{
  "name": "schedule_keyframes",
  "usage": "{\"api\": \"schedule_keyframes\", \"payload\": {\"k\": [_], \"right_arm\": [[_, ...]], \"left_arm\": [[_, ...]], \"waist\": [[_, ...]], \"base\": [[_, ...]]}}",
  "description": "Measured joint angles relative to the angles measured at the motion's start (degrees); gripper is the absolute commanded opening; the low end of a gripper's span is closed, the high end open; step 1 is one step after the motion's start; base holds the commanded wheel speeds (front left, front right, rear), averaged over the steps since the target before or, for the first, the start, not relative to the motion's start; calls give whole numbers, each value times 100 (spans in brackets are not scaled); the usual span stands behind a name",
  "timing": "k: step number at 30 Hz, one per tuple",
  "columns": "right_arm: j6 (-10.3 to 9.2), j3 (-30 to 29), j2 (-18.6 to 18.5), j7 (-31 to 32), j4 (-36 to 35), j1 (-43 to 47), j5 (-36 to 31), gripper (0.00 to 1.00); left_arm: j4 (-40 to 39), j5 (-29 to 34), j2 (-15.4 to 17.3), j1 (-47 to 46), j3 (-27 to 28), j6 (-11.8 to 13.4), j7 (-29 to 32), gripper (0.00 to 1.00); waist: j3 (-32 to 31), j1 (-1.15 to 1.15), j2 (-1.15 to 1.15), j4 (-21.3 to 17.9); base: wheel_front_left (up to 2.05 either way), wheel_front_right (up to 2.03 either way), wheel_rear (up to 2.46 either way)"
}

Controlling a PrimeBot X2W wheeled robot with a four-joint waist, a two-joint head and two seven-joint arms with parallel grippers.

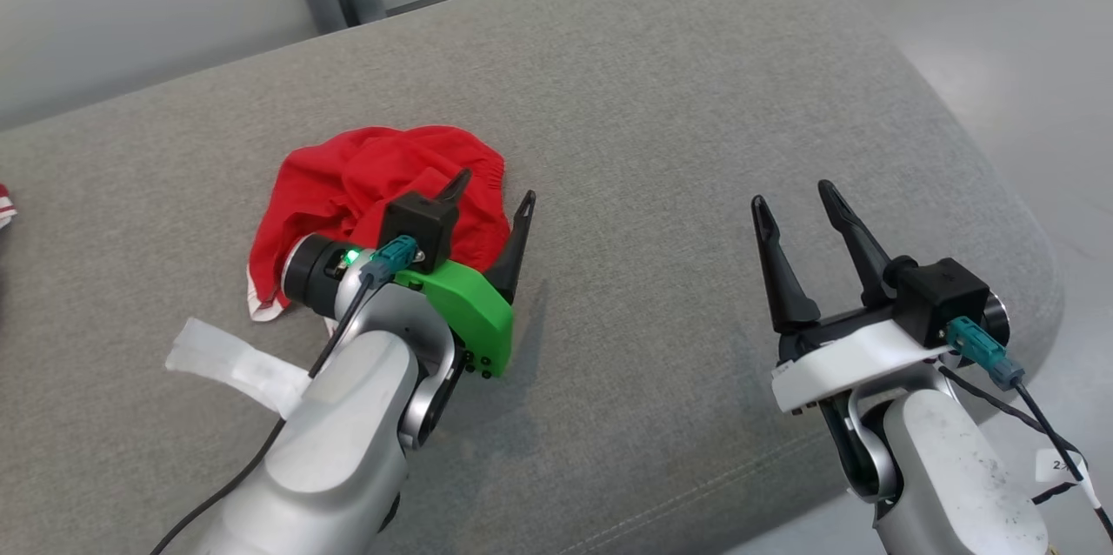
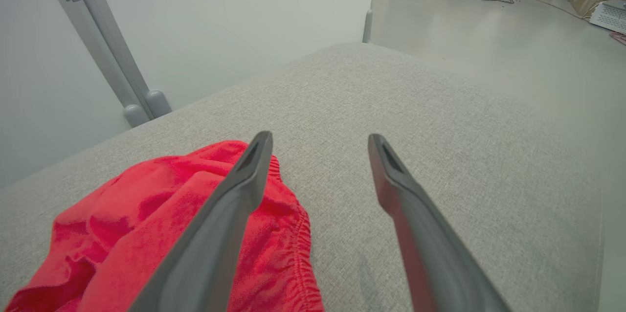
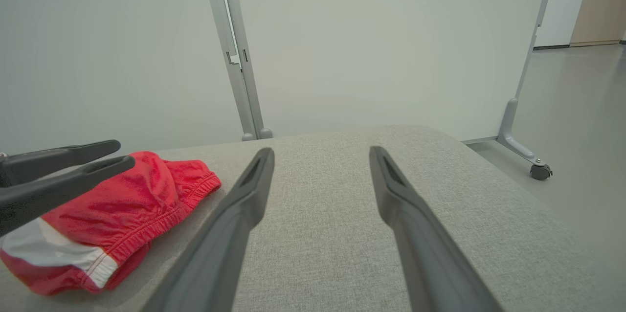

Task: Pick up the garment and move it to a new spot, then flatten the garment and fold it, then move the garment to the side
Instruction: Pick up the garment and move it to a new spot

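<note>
Head view, near to far: a pale strip (image 1: 235,359) sticks out from the left arm above the grey cushion (image 1: 652,103). Right jaws are spread wide and empty above bare cushion at right. Left jaws are likewise spread, holding nothing, poised over the right edge of the red shorts (image 1: 348,181), which lie crumpled left of centre. Judged light, limp, non-slippery cloth. The gathered elastic waistband (image 2: 301,234) along the right edge looks the firmest place to pinch.

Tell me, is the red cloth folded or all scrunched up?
Scrunched up. The red garment lies in a wrinkled heap on the grey cushion, its stretchy edge bunched, no neat folds.
</note>
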Motion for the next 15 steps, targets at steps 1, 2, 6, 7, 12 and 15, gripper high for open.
{"api": "schedule_keyframes", "payload": {"k": [1,2,6,7,12,15], "right_arm": [[0,-12,-13,0,7,2,-14,100],[0,-30,-30,0,10,4,-24,100],[1,-116,-71,0,40,10,-34,100],[1,-136,-76,0,42,12,-34,100],[2,-158,-89,0,66,24,-64,100],[3,-157,-103,0,94,52,-90,100]], "left_arm": [[25,1,-1,5,33,34,-57,100],[34,1,0,17,71,64,-120,100],[51,-66,-1,217,304,179,-468,100],[79,-77,-1,304,350,188,-543,100],[249,-209,1,857,606,236,-762,100],[269,-209,25,1037,733,280,-826,100]], "waist": [[-28,0,0,62],[-58,0,0,128],[-181,0,0,396],[-213,0,0,466],[-377,0,0,816],[-474,0,0,1013]], "base": [[0,0,0],[0,0,0],[0,0,0],[0,0,0],[0,0,0],[0,0,0]]}}
